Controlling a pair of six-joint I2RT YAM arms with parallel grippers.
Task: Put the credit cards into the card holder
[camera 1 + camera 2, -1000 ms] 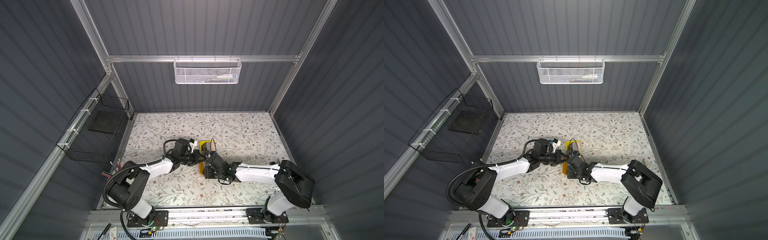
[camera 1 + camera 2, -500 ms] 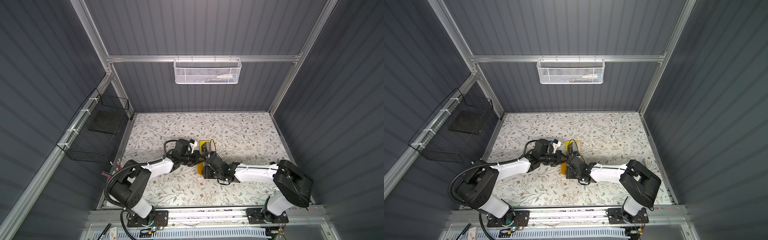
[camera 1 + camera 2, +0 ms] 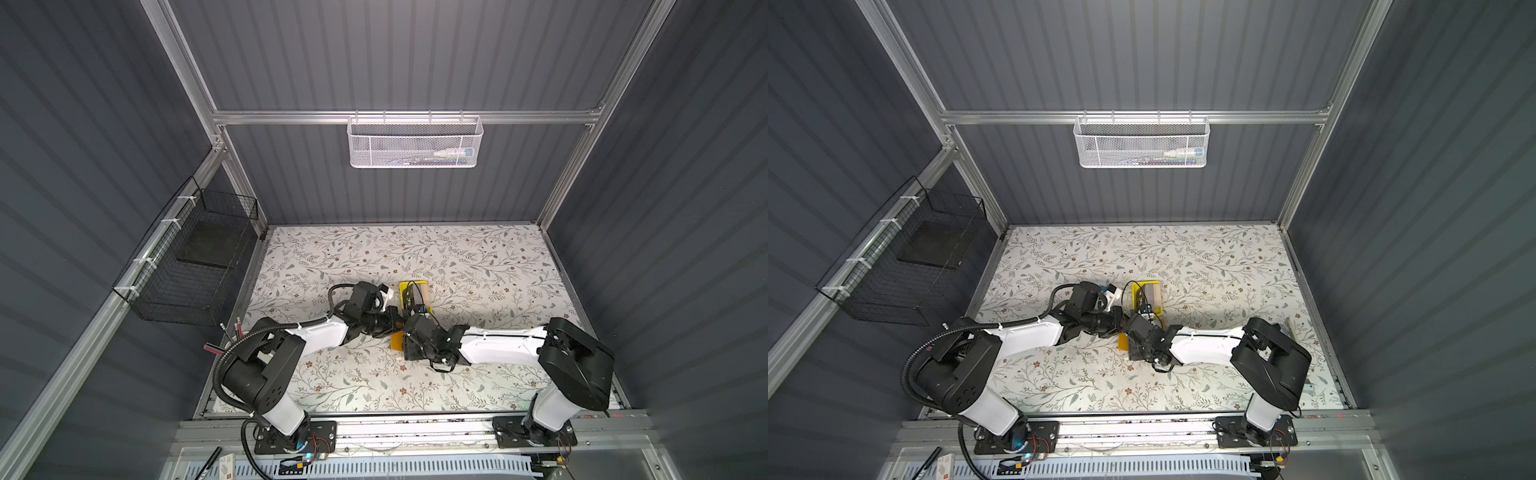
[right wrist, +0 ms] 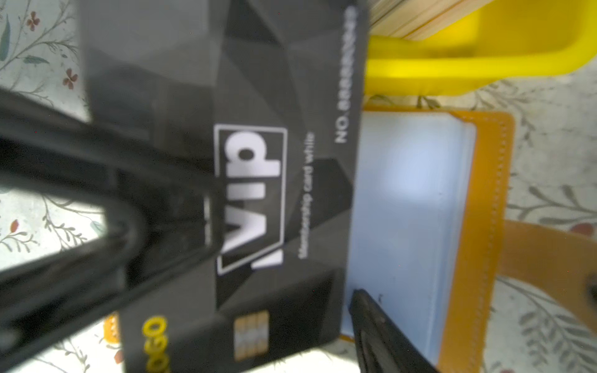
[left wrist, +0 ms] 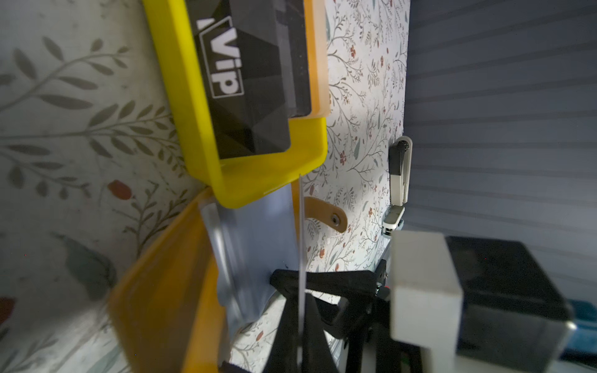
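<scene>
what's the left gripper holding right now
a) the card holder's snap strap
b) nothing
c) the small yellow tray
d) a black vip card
d: the left gripper is shut on a black vip card. The left wrist view shows the card edge-on in its grip, and the right wrist view shows it face-on in front of the open card holder.
</scene>
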